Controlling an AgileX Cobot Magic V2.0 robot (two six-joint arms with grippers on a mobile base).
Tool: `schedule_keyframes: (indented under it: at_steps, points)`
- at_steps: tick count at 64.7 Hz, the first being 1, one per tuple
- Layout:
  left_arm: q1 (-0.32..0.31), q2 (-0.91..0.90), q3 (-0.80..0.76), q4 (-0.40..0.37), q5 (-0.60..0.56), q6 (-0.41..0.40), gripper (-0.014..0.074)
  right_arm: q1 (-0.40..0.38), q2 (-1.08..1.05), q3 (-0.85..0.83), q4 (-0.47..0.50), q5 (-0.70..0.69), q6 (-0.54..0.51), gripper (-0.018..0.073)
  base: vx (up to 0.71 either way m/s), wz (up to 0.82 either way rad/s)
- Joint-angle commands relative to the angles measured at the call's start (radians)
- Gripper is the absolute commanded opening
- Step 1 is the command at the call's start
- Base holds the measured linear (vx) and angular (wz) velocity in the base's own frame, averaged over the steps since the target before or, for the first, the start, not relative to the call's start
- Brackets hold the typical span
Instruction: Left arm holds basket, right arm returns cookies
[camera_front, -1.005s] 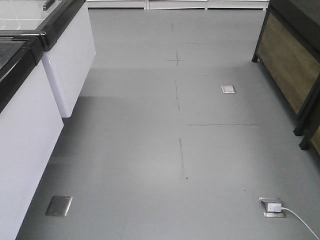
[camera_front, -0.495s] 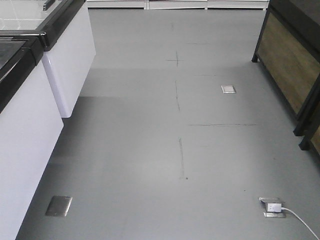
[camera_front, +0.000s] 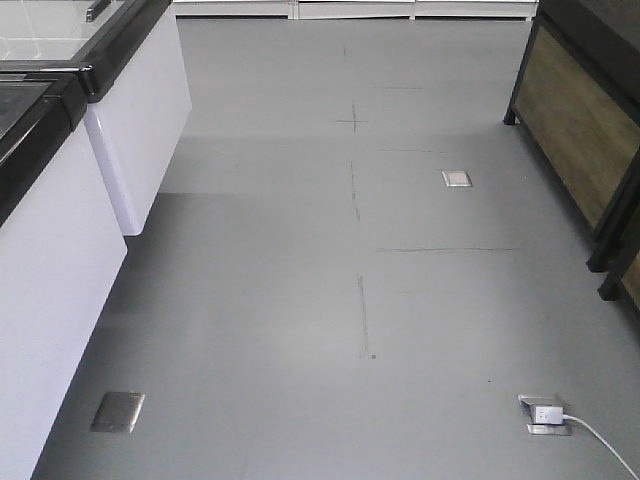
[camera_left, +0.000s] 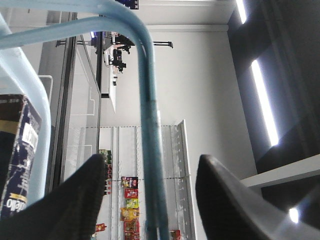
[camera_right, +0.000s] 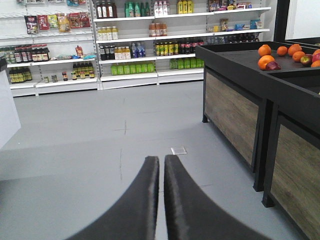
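Left wrist view: navy cookies box (camera_left: 17, 155) behind the blue basket (camera_left: 147, 125) handles

front view: no change can be told across its three pictures.
floor (camera_front: 300, 300): its thin lines and its shading sit where they sat a second ago.
socket and white cable (camera_front: 548, 412): not shifted.
white cabinets (camera_front: 60, 280): edges meet the frame at the same places.
left gripper (camera_left: 150, 160), right gripper (camera_right: 161, 159), basket (camera_left: 145, 75): shown only now, so any change cannot be told.
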Motion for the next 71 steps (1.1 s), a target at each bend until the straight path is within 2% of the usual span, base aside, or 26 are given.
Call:
schedule_keyframes:
  at_steps: [1, 19, 38, 54, 71]
  points:
    - [-0.007, -0.015, -0.044, 0.002, -0.069, -0.001, 0.0331, -0.006, -0.006, 0.018, -0.005, -0.068, -0.007, -0.0006, 0.00, 0.00]
    - [-0.008, 0.010, -0.045, 0.002, -0.073, -0.001, 0.0197, -0.006, -0.006, 0.018, -0.005, -0.068, -0.007, -0.0006, 0.00, 0.00]
    - [-0.008, 0.015, -0.045, 0.004, -0.078, -0.001, -0.0008, -0.006, -0.006, 0.018, -0.005, -0.068, -0.007, -0.0006, 0.00, 0.00]
    - [-0.008, 0.015, -0.045, 0.006, -0.094, -0.001, -0.0008, -0.006, -0.006, 0.018, -0.005, -0.068, -0.007, -0.0006, 0.00, 0.00]
    - [-0.008, 0.015, -0.045, 0.012, -0.216, -0.005, -0.0006, -0.006, -0.006, 0.018, -0.005, -0.068, -0.007, -0.0006, 0.00, 0.00]
